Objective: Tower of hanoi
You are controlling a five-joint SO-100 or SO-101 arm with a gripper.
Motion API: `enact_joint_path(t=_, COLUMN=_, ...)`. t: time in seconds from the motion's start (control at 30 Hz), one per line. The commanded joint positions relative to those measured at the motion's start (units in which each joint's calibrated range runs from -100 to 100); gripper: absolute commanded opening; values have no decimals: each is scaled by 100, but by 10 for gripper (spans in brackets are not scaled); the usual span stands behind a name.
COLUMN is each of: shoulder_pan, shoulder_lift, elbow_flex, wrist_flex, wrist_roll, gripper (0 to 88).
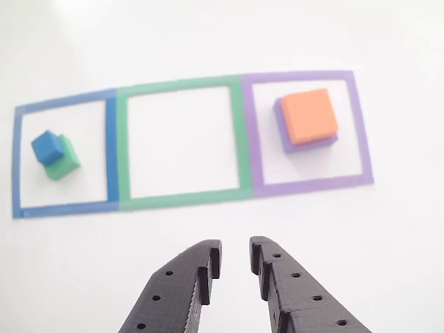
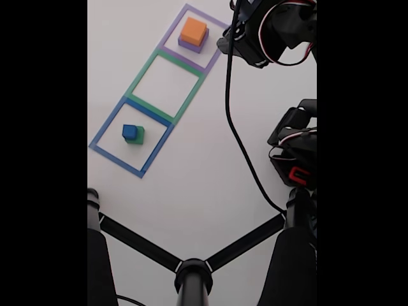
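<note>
Ahead and left of my end effector (image 1: 234, 258) — fingers slightly parted, holding nothing — the blue block (image 1: 47, 146) sits atop green (image 1: 64, 161); orange (image 1: 311, 116) over purple (image 1: 310, 141) lies ahead-right.

Other view: smallest cube (image 1: 47, 147) sat on next-larger block (image 1: 66, 163), inside left outline (image 1: 15, 166). Second-largest block (image 1: 312, 116) sat on flattest block (image 1: 312, 145), inside right outline (image 1: 364, 139). Middle outline (image 1: 180, 200) lay between, my gripper (image 1: 236, 260) before it.
</note>
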Motion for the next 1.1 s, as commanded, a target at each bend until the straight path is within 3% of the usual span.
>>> enact_joint_path(t=0.0, shoulder_pan=341, shoulder_lift=-173, elbow_flex=-246, wrist_flex=22, wrist_roll=0, gripper=1)
enact_joint_path(t=0.27, shoulder_pan=989, shoulder_lift=-389, elbow_flex=680, wrist_flex=-504, wrist_roll=0, gripper=12)
enact_joint_path(t=0.4, shoulder_pan=1264, shoulder_lift=-565, elbow_flex=1589, wrist_flex=-1249, wrist_roll=0, gripper=101)
enact_joint_path(t=0.57, shoulder_pan=1515, shoulder_lift=-645, elbow_flex=2716, wrist_flex=-2511, wrist_roll=0, gripper=244)
enact_joint_path(t=0.83, shoulder_pan=1790, shoulder_lift=-934, elbow_flex=4869, wrist_flex=-4656, wrist_roll=0, gripper=326)
enact_joint_path(t=1.07, shoulder_pan=2049, shoulder_lift=-429, elbow_flex=6532, wrist_flex=-7424, wrist_roll=0, gripper=358)
